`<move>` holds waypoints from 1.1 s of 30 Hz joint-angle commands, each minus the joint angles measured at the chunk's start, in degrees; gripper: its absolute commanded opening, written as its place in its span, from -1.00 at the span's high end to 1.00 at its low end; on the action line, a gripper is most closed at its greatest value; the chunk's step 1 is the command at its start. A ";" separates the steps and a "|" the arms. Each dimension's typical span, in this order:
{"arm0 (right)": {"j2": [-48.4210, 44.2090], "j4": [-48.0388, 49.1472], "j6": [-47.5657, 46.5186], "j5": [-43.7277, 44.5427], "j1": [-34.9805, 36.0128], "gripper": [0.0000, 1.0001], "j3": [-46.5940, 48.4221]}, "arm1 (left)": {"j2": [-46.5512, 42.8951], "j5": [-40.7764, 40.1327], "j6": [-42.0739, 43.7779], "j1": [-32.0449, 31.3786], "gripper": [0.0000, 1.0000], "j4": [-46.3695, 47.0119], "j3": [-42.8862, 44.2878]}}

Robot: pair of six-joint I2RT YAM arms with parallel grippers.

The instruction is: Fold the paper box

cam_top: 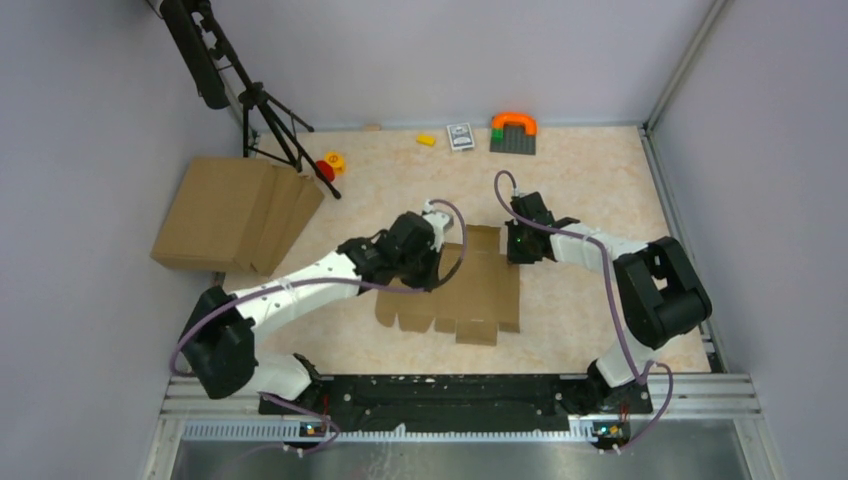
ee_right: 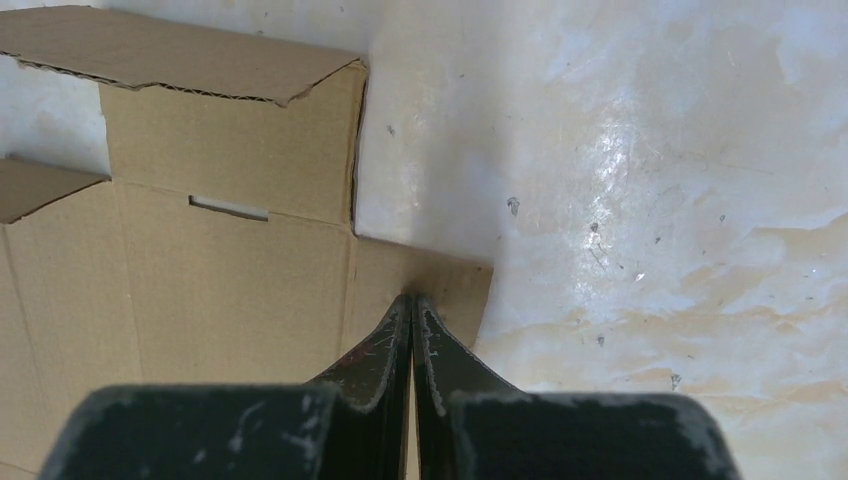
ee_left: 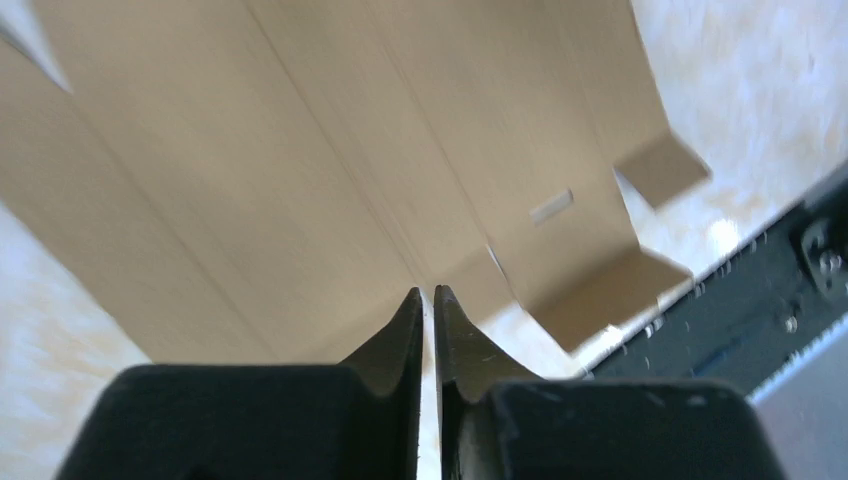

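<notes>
paper box (cam_top: pixel 488 292) beneath both closed grippers (ee_left: pixel 428 293) (ee_right: pixel 412 298)

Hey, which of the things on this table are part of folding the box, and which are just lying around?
For the job: paper box; left gripper and right gripper, both shut, right tips at the box, left tips well above it.
Lying about: pile of flat cardboard; tripod; red and yellow toy; yellow block; card pack; orange arch on grey plate.

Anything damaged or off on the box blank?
Yes. In the right wrist view, one flap of the paper box has a ragged, uneven edge that looks torn rather than cleanly die-cut. The rest of the sheet looks intact, with straight creases.
</notes>
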 commanded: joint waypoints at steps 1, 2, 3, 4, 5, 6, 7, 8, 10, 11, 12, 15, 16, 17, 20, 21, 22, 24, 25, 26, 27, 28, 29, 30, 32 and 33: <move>2.79 -1.43 -0.96 -0.19 0.61 1.00 -0.32 | -5.41 -2.60 -6.93 -7.63 0.93 -1.15 -9.22; 2.82 -1.44 -0.99 -0.28 0.61 1.00 -0.31 | -7.64 -3.28 -8.81 -9.59 1.00 -0.35 -11.60; 2.72 -1.41 -1.00 -0.30 0.61 1.00 -0.33 | -9.27 -3.44 -10.61 -11.08 1.00 0.64 -13.94; 2.78 -1.41 -1.02 -0.37 0.61 1.00 -0.31 | -10.58 -3.44 -12.47 -12.42 1.00 2.19 -16.11; 2.79 -1.28 -1.12 -0.43 0.61 1.00 -0.31 | -11.65 -3.46 -13.89 -13.49 1.00 3.45 -18.29; 2.79 -1.30 -1.10 -0.35 0.61 1.00 -0.31 | -12.43 -3.46 -15.65 -14.42 1.00 4.86 -20.58; 2.88 -1.29 -1.15 -0.34 0.61 1.00 -0.31 | -12.74 -3.44 -16.74 -15.45 1.00 6.23 -22.00; 2.86 -1.32 -1.16 -0.39 0.61 1.00 -0.31 | -12.77 -4.34 -17.53 -16.48 1.00 7.48 -23.17; 2.92 -1.25 -1.16 -0.46 0.61 1.00 -0.31 | -12.08 -6.38 -18.22 -18.83 1.00 10.90 -24.78; 2.88 -1.25 -1.20 -0.51 0.61 1.00 -0.31 | -11.27 -6.97 -18.37 -19.71 1.00 12.98 -25.51; 2.83 -1.33 -1.17 -0.51 0.61 1.00 -0.31 | -10.27 -7.05 -18.35 -20.64 1.00 15.63 -26.13; 2.48 -1.43 -1.18 -0.51 0.61 1.00 -0.58 | -6.03 -11.37 -19.36 -23.32 1.00 18.89 -25.85; 2.20 -1.37 -1.10 -0.56 0.61 1.00 -0.77 | -4.59 -11.98 -19.29 -23.54 1.00 19.95 -25.76; 1.94 -1.47 -1.08 -0.56 0.61 1.00 -0.89 | -3.38 -12.73 -19.46 -23.58 1.00 20.84 -25.76; 1.70 -1.89 -1.11 -0.52 0.61 1.00 -0.76 | -0.43 -14.18 -20.03 -23.59 1.00 23.45 -26.18; 1.55 -2.00 -1.18 -0.39 0.61 1.00 -0.68 | 0.34 -15.17 -20.39 -23.58 1.00 23.35 -25.91; 1.50 -2.10 -1.28 -0.39 0.61 1.00 -0.71 | 0.83 -16.13 -20.60 -23.65 1.00 23.05 -25.68; 1.35 -2.30 -1.43 -0.52 0.65 1.00 -0.58 | 1.08 -18.36 -20.47 -23.61 1.00 22.03 -25.02; 1.31 -2.29 -1.55 -0.67 0.64 1.00 -0.65 | 0.97 -19.46 -20.05 -23.59 1.00 21.62 -24.67; 1.27 -2.16 -1.59 -0.64 0.61 1.00 -0.82 | 1.04 -20.40 -19.52 -23.58 1.00 21.30 -24.14; 1.19 -2.08 -1.63 -0.73 0.59 1.00 -0.98 | 1.23 -21.41 -19.08 -23.58 1.00 20.55 -23.64; 1.25 -2.01 -1.70 -0.75 0.61 1.00 -1.01 | 1.41 -22.15 -18.69 -23.56 1.00 20.04 -22.98; 1.31 -2.05 -1.74 -0.91 0.61 1.00 -1.02 | 1.57 -23.09 -18.36 -23.58 1.00 19.68 -22.34; 1.31 -2.11 -1.76 -0.96 0.61 1.00 -1.03 | 1.55 -23.82 -18.23 -23.54 1.00 19.43 -22.04; 1.33 -2.22 -1.79 -1.07 0.61 1.00 -1.08 | 0.74 -24.85 -18.03 -23.57 1.00 19.65 -22.02; 1.26 -2.27 -1.83 -1.06 0.61 1.00 -1.10 | 0.25 -25.19 -17.73 -23.58 1.00 19.75 -21.99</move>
